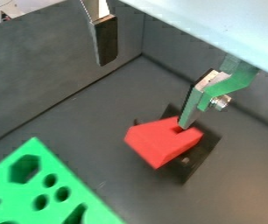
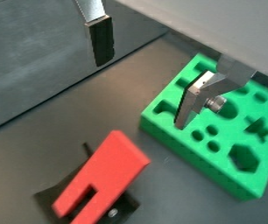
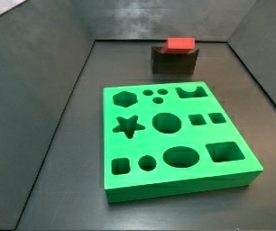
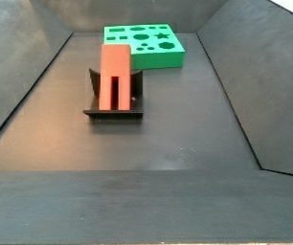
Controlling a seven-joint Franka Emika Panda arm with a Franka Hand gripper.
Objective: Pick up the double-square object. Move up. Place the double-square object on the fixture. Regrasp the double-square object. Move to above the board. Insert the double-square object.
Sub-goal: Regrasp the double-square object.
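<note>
The small red elongated double-square object (image 4: pixel 115 75) with a notch at one end lies cradled on the dark grey-black fixture (image 4: pixel 115 108), its long body resting in the dip at the fixture's top and touched by nothing else; in a wrist view its solid end opposite the two square prongs (image 2: pixel 88 194) hangs past the fixture, and in a side view only its square red end face (image 3: pixel 180 44) shows above the dark block (image 3: pixel 174 61). This placement looks like a staging rest: parked there, the piece is held steady and raised off the dark floor, so it can be taken again at a better angle for insertion. The gripper (image 1: pixel 158 61) hangs above it, spread wide and holding nothing; in both wrist views one flat silver finger with its dark pad (image 2: pixel 100 39) and the opposite finger (image 2: pixel 197 98) stand well apart with only floor and board between them. The red piece sits below and clear of the fingertips, nearer the finger (image 1: pixel 202 98) on that side than the other, not between them. The large bright green board (image 3: pixel 172 133) with its many shaped cut-outs lies flat on the floor just beside the fixture, its near edge (image 4: pixel 149 61) close to the fixture's far end. Judged from this, the regrasp is the step in hand.
</note>
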